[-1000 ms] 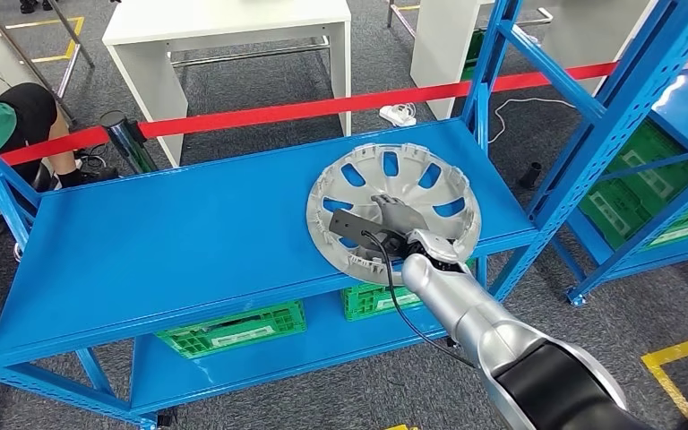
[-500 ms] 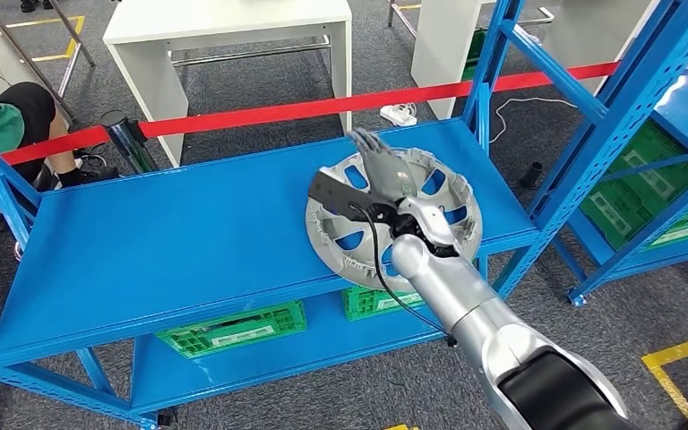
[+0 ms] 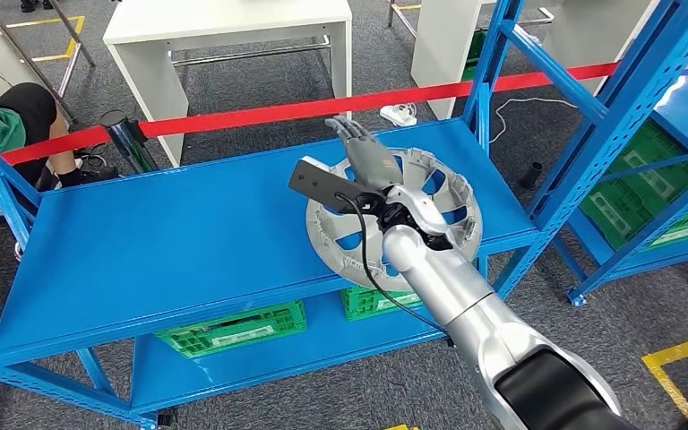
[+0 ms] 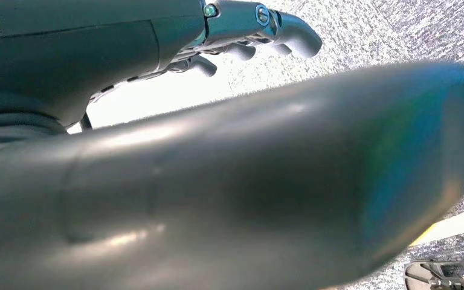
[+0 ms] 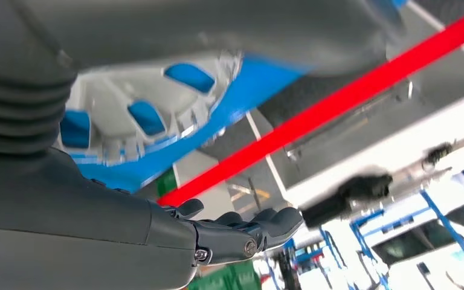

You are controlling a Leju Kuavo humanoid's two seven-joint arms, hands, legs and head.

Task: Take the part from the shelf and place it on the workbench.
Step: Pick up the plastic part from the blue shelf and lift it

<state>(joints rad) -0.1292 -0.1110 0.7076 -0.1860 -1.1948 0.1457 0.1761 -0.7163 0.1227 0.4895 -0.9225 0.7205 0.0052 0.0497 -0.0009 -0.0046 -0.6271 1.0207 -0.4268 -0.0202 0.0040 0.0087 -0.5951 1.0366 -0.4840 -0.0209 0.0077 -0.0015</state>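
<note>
Wheel cover (image 3: 434, 193) flat on shelf (image 3: 161, 242), beneath open right robot hand (image 3: 369, 161)

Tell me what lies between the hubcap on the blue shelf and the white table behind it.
In the head view, a red barrier tape stretches across between the hubcap and the white table, above grey carpet.

The right arm (image 3: 466, 305) is silver with a black upper section; a black cable (image 3: 372, 260) runs to its grey right hand (image 3: 372, 161) with dark fingers (image 5: 241, 225).
</note>
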